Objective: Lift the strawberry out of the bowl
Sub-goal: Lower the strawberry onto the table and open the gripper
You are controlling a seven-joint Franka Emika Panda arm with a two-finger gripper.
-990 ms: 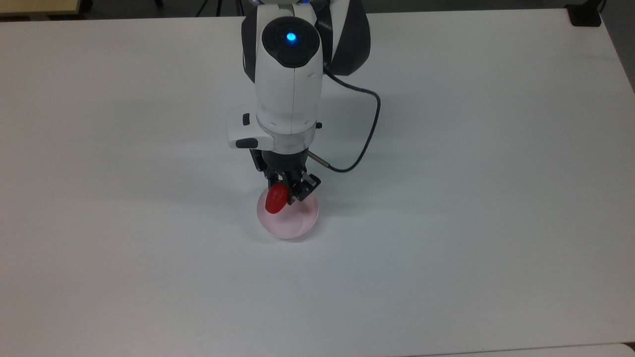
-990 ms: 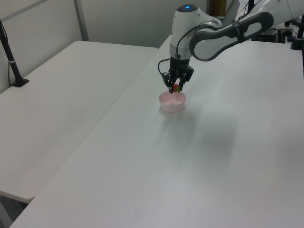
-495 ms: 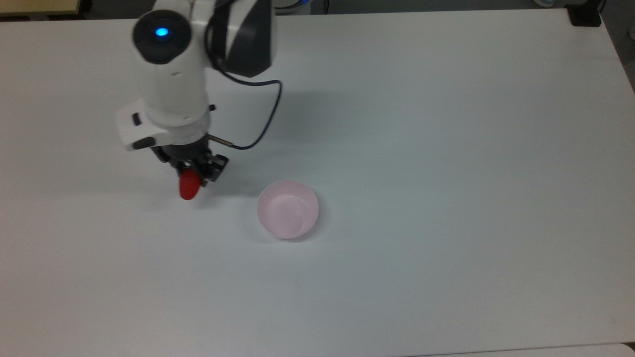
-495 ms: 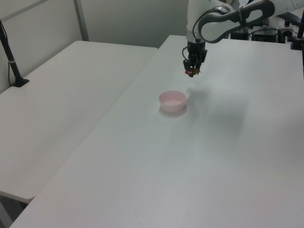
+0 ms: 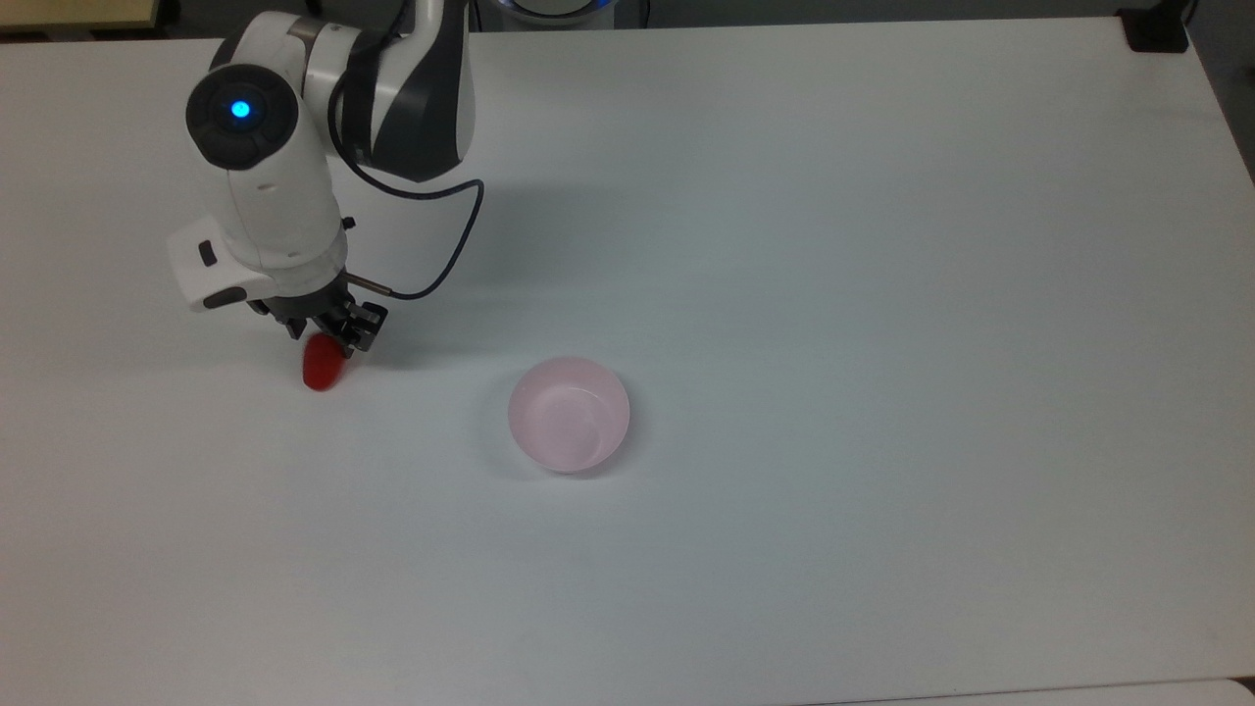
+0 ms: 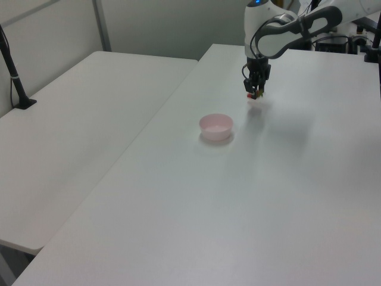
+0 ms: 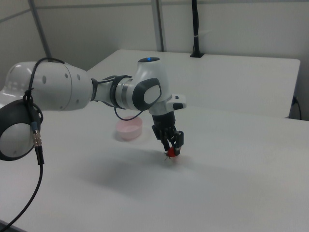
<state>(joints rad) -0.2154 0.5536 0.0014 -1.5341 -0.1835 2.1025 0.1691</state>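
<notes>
The red strawberry [image 5: 322, 367] is at the tips of my gripper [image 5: 326, 345], whose fingers are opening around its upper end; its tip points down, close above the white table [image 5: 833, 245]. In the right view the strawberry [image 7: 172, 152] sits just over its own shadow, and in the left view it is a small red spot [image 6: 252, 95] under the gripper [image 6: 255, 93]. The pale pink bowl [image 5: 569, 414] stands empty well to the top view's right of the gripper, also seen as the bowl [image 6: 216, 127] and the bowl [image 7: 129, 128].
A second white table [image 6: 83, 125] adjoins on the left view's left, with a black post [image 6: 13, 71] at its edge. A black cable [image 5: 446, 250] loops from the wrist. A dark clamp [image 5: 1157, 29] sits at the top view's far right corner.
The gripper lifted the strawberry out of the bowl, carried it toward the top view's left, and now lets go of it lower, near the table. The bowl stayed in place, empty.
</notes>
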